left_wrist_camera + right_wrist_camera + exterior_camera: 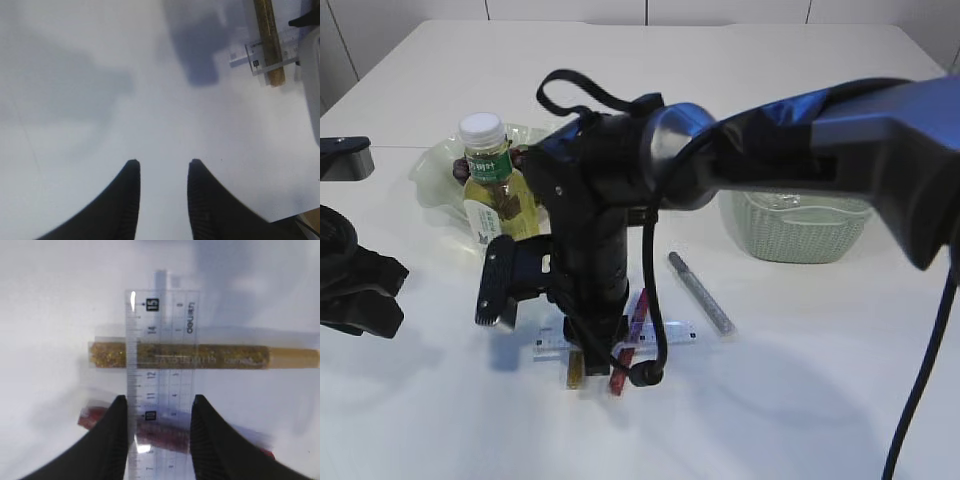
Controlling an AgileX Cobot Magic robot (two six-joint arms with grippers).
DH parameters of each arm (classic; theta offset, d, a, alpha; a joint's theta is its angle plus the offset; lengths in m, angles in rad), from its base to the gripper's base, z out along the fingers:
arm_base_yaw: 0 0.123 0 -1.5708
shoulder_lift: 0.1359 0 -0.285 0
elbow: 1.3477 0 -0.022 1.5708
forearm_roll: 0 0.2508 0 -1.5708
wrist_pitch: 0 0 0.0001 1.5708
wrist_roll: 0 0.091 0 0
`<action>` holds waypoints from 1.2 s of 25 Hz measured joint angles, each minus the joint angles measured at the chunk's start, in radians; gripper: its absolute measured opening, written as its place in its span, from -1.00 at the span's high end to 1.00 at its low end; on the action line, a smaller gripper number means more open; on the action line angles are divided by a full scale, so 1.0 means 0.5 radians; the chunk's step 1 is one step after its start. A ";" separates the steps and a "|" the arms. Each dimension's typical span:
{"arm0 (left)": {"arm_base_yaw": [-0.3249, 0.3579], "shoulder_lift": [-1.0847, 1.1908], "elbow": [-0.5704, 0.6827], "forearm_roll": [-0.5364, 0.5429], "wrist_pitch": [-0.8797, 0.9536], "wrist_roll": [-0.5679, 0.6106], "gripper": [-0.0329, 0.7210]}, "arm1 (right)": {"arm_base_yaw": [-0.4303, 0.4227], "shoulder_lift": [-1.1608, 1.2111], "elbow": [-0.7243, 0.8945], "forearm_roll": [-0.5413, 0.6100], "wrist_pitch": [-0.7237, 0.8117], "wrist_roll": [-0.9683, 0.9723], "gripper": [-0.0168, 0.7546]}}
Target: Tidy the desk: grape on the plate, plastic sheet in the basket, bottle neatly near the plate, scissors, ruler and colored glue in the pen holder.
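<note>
Clear plastic, printed with black numbers, the ruler runs lengthwise straight away from the right gripper, its near part between the two fingers, which stand at its long edges; whether they pinch it cannot be told. It lies across a gold glitter glue tube ahead of the fingertips and a red glue tube between them, both crosswise to it. The left gripper hangs with its jaws apart over bare white table, nothing between them.
</note>
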 joint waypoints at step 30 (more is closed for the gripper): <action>0.000 0.000 0.000 0.000 0.161 0.000 0.28 | -1.127 -0.433 0.000 2.927 -0.171 -1.630 0.21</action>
